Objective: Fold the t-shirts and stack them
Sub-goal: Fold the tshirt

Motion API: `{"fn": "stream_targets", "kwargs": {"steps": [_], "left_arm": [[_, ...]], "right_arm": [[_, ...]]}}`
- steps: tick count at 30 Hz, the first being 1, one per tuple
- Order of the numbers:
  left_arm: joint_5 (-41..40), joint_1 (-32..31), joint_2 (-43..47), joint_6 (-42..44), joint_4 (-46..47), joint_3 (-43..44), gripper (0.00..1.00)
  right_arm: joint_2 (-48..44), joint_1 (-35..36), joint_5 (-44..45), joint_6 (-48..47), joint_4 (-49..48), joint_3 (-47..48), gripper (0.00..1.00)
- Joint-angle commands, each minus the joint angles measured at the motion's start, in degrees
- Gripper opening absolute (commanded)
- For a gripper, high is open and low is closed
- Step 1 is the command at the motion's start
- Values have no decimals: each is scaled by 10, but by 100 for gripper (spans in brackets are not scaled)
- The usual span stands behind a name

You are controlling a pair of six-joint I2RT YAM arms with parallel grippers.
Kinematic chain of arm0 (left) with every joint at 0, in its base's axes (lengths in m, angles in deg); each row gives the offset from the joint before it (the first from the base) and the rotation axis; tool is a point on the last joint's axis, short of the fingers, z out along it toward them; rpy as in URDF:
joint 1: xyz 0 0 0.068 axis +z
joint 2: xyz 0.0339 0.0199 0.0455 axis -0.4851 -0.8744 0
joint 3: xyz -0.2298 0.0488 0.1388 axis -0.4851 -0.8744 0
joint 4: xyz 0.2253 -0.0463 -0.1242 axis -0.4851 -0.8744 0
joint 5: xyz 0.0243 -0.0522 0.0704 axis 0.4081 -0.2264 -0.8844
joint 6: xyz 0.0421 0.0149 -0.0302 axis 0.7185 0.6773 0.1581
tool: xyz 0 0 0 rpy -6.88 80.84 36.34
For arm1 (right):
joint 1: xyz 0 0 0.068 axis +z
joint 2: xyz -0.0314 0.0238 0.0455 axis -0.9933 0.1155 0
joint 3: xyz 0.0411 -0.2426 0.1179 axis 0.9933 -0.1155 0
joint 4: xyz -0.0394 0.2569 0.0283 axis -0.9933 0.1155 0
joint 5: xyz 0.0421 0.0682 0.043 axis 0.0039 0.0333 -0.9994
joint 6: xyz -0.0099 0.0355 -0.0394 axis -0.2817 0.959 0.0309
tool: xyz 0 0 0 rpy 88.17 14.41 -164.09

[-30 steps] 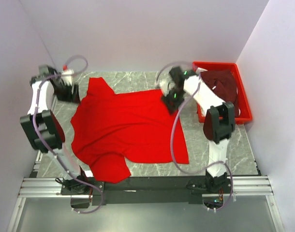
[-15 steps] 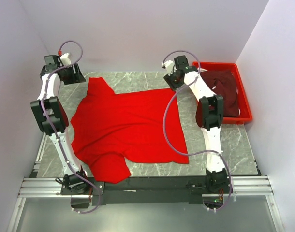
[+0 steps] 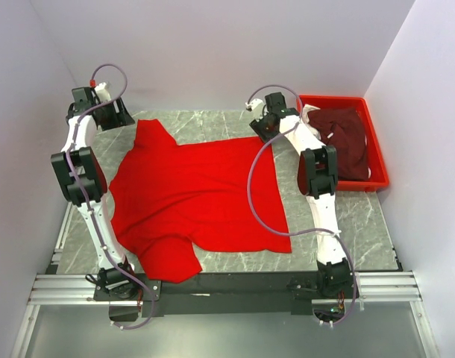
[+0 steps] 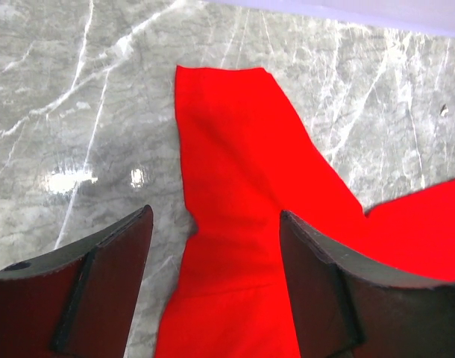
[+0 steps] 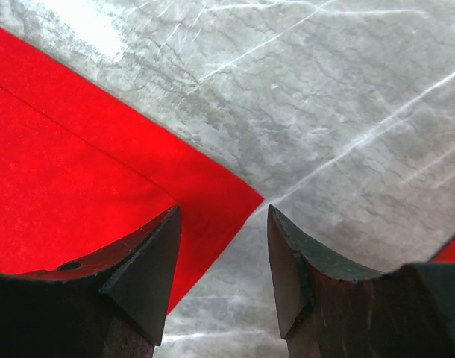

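A bright red t-shirt (image 3: 194,198) lies spread flat on the marble table, one sleeve (image 3: 149,134) pointing to the back left. My left gripper (image 3: 110,115) hovers open over that sleeve (image 4: 235,149), its fingers (image 4: 112,253) well above the cloth. My right gripper (image 3: 266,125) is open above the shirt's back right corner (image 5: 227,195), with nothing between its fingers (image 5: 149,253). A dark maroon t-shirt (image 3: 339,133) lies crumpled in the red tray (image 3: 378,160) at the back right.
White walls close in the table at the back and both sides. The tray stands against the right wall. Bare marble (image 3: 212,123) shows behind the shirt and to the right of it (image 3: 339,224). The shirt's near sleeve (image 3: 168,261) reaches the table's front edge.
Both grippers have come down and drawn toward the back of the table. The right one is now over the shirt's back right corner. The left jaws have widened. The red shirt has stayed in place.
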Motion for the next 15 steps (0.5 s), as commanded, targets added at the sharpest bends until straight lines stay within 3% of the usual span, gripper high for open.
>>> {"fn": "stream_targets", "kwargs": {"steps": [1,5,11,15], "left_arm": [[16,-2,-8,-21,28,36,75],[13,-3,-25,-27,25,56,76],[21,-5,-31,-38,27,55,77],[21,-6,-24,-38,27,56,77]], "right_arm": [[19,-7,-15,-2,-16,20,57],[55,-8,-34,-15,49,92,58],[30,-14,-67,5,45,50,61],[68,-17,-66,26,102,113,58]]}}
